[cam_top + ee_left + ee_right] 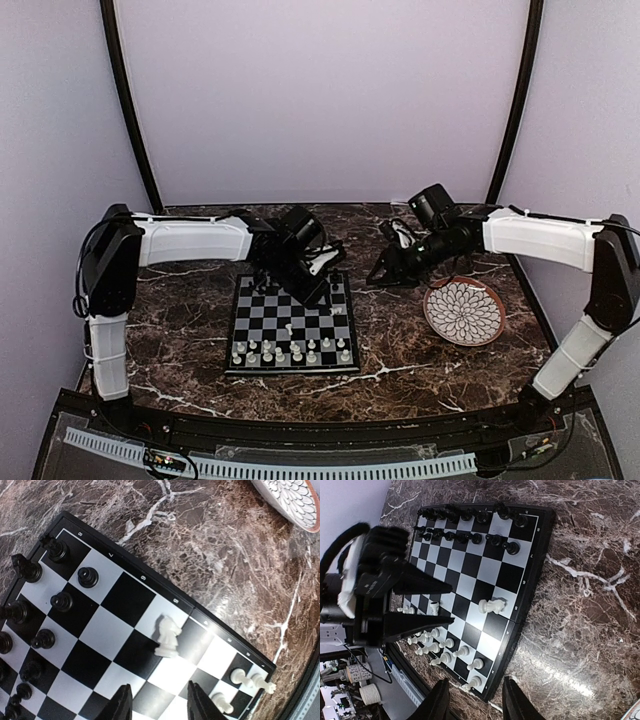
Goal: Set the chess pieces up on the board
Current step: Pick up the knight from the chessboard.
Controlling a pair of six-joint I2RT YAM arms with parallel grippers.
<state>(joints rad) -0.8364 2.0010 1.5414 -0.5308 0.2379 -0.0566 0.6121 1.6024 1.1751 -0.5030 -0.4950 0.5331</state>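
Item: white knight [167, 635]. Small hard plastic, probably light, slick and easily toppled. Lies alone on its side near the right edge of the board [127, 597]. Best pinched across the body, above the base. The left fingers [124, 705] are spread and empty nearby; the right fingers [439, 702] are spread and empty over the worktop [580, 630].
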